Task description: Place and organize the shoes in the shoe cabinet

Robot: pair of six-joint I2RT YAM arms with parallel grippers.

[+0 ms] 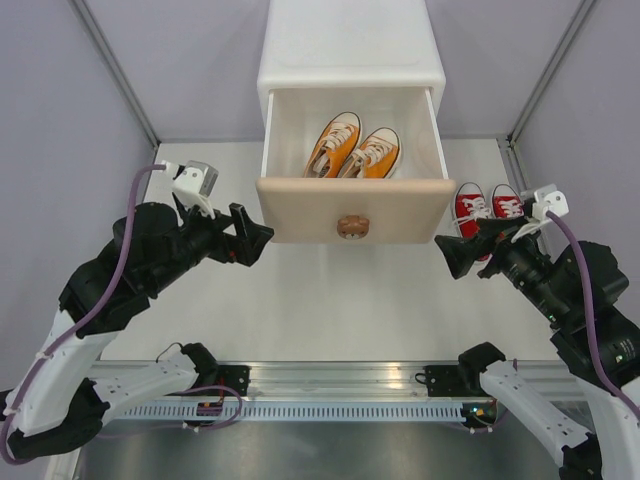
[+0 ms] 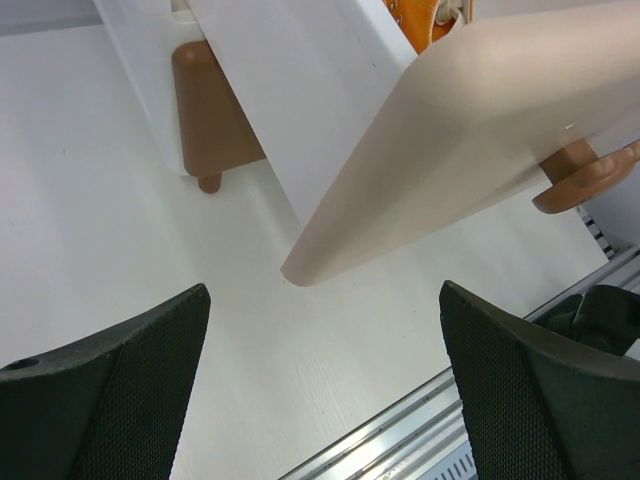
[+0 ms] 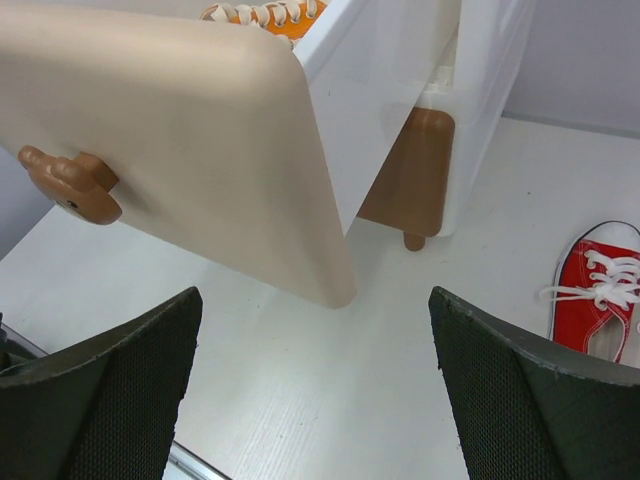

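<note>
The white shoe cabinet (image 1: 350, 45) stands at the back with its upper beige drawer (image 1: 300, 212) pulled out. The orange pair of shoes (image 1: 352, 147) lies inside that drawer. The red pair (image 1: 487, 208) stands on the table right of the drawer, partly hidden by my right arm; one red shoe (image 3: 600, 290) shows in the right wrist view. My left gripper (image 1: 250, 235) is open and empty beside the drawer's left front corner (image 2: 300, 268). My right gripper (image 1: 452, 256) is open and empty by the right front corner (image 3: 335, 290). The lower brown drawer (image 3: 405, 180) is closed.
A bear-shaped knob (image 1: 352, 226) sticks out of the beige front. A metal rail (image 1: 330, 385) runs along the near table edge. Grey walls close in the table on the left, right and back.
</note>
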